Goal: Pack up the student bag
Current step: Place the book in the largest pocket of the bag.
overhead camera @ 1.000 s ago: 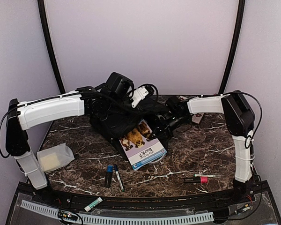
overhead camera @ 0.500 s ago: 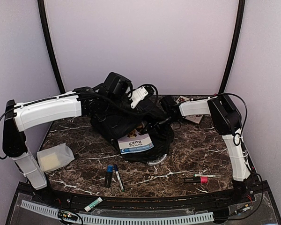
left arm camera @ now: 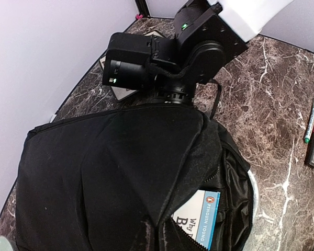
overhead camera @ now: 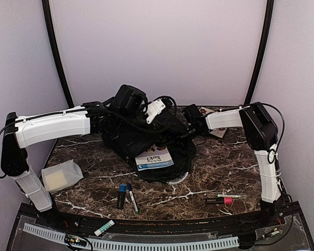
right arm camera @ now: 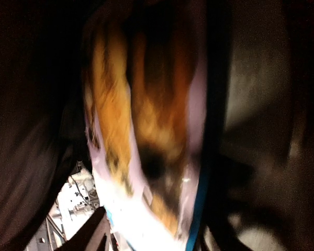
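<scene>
The book (overhead camera: 154, 158) has slid almost wholly into the student bag (overhead camera: 141, 138), mid-table toward 12 o'clock, only its 6 o'clock edge showing, so it looks nearly packed; the left gripper (overhead camera: 130, 107) stays pinched shut on the flap, while the right gripper is (overhead camera: 186, 125) opening.

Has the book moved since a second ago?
Yes. The book slid farther into the student bag, away from the blue-capped marker lying in front; only its title end shows now.
</scene>
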`<state>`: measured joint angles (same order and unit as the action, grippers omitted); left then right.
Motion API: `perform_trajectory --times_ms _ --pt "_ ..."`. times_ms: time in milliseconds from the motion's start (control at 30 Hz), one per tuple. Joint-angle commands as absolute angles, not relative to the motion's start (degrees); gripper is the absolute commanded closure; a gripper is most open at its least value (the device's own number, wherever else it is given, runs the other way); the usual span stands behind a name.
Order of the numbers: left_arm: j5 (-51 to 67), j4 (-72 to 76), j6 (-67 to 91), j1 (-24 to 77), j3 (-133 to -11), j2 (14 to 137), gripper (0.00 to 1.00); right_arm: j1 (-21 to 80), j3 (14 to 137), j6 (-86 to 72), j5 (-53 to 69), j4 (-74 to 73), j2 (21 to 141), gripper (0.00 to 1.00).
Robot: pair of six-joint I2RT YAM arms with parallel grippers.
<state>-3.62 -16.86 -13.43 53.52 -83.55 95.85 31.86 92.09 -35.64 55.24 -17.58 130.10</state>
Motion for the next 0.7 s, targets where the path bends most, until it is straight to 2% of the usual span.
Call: perform_trajectory --times_ms 0,100,267,400,567,633,667 --pt "-3.94 -10.17 -12.87 54.34 -82.98 89.39 1.00 30.56 85.17 -33.43 51.99 -16.27 119.23 0.32" --pt "-4.45 -9.23 -12.51 53.94 -81.78 88.91 1.00 30.58 81.08 -28.38 47.42 -18.65 114.09 0.26" --pt "-4.58 -6.31 -11.19 53.04 -79.60 87.05 1.00 30.82 75.08 -19.03 44.63 -22.10 109.31 0.25" --pt "-4.11 -5.77 -9.83 52.39 -78.77 87.14 1.00 32.86 70.21 -8.19 50.81 -25.09 106.45 0.27" --pt "-2.29 -1.53 -7.38 52.35 -76.03 87.64 1.00 37.90 64.95 -2.17 53.56 -23.47 103.38 0.43" --pt "-2.13 -0.36 -6.61 52.33 -75.53 88.06 1.00 38.97 62.46 -3.38 53.26 -20.08 101.36 0.52" --pt "-2.05 -0.12 -6.25 52.35 -75.50 88.21 1.00 39.14 62.12 -3.36 53.14 -19.63 100.59 0.60"
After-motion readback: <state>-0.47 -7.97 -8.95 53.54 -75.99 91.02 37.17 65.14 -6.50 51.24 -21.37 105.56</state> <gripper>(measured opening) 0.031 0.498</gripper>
